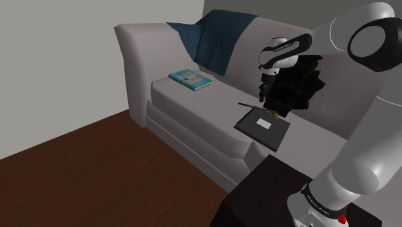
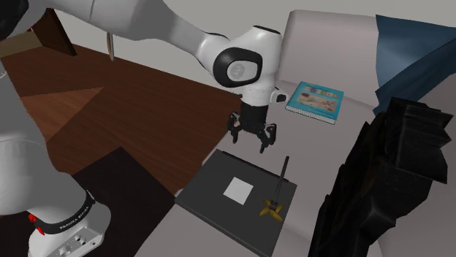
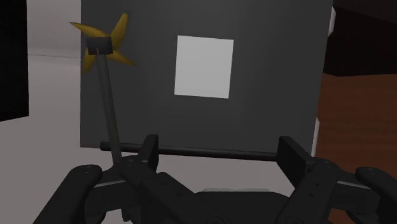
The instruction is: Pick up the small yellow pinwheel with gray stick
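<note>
Here's the pale sofa point(image 1: 187, 109) spread beneath everything, and the white arm point(image 2: 168, 25) swings out over its seat. Off to the hand's far side sits a big crumpled black cushion point(image 2: 387, 168), with a blue throw point(image 1: 212, 35) draped over the backrest beyond it. Right under the hand lies a flat dark slab point(image 2: 215, 201), and a teal book point(image 2: 316, 98) rests well apart, further along the seat.

Now the gripper point(image 2: 252, 140) itself: it hangs just above the near edge of that slab, pointing down, jaws spread wide and nothing in them.

And there's the prize: the pinwheel point(image 3: 102, 48) lies flat on the slab, yellow blades out ahead of the fingers. Its grey stick point(image 3: 110, 102) runs back toward the hand and ends just beside one finger point(image 3: 149, 153), outside the gap rather than inside it. A small white label point(image 3: 203, 67) sits on the slab ahead of the open jaws.

How will it handle? I'd call it very light, a thin stiff rod with flimsy blades that would likely crumple if pinched. The stick looks like the place to take it, around the middle, jaws closing across its width. It's slim and reaches out past the slab's edge, so the fingertips probably need to come right down, and the hand wants a nudge sideways to straddle it. It could roll or skid away.
</note>
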{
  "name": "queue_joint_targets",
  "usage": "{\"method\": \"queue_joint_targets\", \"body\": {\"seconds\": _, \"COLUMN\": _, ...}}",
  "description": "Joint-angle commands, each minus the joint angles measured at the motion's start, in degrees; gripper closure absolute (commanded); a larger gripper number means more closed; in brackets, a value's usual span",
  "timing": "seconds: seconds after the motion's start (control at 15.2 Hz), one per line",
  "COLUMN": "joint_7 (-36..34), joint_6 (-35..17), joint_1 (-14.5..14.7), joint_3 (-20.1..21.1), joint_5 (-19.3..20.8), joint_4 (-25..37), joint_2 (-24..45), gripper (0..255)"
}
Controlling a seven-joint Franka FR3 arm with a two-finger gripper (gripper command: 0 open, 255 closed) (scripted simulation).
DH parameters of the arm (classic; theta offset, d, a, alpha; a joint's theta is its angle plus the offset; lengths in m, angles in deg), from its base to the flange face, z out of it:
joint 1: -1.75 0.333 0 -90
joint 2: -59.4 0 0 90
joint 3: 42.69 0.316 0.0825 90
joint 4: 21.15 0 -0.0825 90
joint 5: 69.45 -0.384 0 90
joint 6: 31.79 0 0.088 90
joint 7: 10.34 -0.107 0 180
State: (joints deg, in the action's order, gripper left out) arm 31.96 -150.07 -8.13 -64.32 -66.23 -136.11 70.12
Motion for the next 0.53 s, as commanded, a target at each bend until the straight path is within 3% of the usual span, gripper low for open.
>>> {"method": "queue_joint_targets", "body": {"seconds": 0.0, "joint_7": 2.4, "joint_6": -0.3, "joint_1": -1.2, "joint_3": -0.3, "joint_5": -1.0, "joint_4": 3.2, "joint_2": 4.2, "gripper": 0}}
{"method": "queue_joint_targets", "body": {"seconds": 0.46, "joint_7": 8.7, "joint_6": 0.6, "joint_1": -6.6, "joint_3": 0.4, "joint_5": -4.4, "joint_4": 18.4, "joint_2": 20.7, "gripper": 0}}
